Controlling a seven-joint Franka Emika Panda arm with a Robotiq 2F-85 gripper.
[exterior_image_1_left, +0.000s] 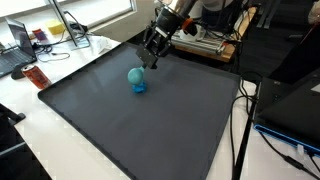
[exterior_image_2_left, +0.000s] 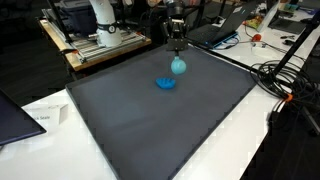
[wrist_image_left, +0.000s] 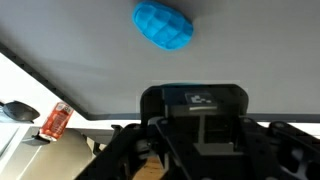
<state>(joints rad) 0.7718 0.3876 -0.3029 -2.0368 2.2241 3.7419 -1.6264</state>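
Observation:
A light blue ball (exterior_image_1_left: 135, 74) hangs in my gripper above a small darker blue dish (exterior_image_1_left: 139, 88) on the dark grey mat (exterior_image_1_left: 120, 130); both exterior views show them. My gripper (exterior_image_1_left: 152, 60) hangs above the mat, near its far edge, also in an exterior view (exterior_image_2_left: 176, 45). It holds the ball. In the wrist view a textured blue object (wrist_image_left: 163, 25) lies ahead on the mat, and only the gripper's dark body (wrist_image_left: 205, 120) shows, with the fingertips hidden.
A red can (exterior_image_1_left: 36, 77) stands on the white table beside the mat; it also shows in the wrist view (wrist_image_left: 57, 120). A laptop (exterior_image_1_left: 15, 45) stands further off. Papers (exterior_image_2_left: 40, 118) lie by one mat corner, cables (exterior_image_2_left: 285, 80) trail on another side, and a wooden bench with equipment (exterior_image_2_left: 100, 40) stands behind.

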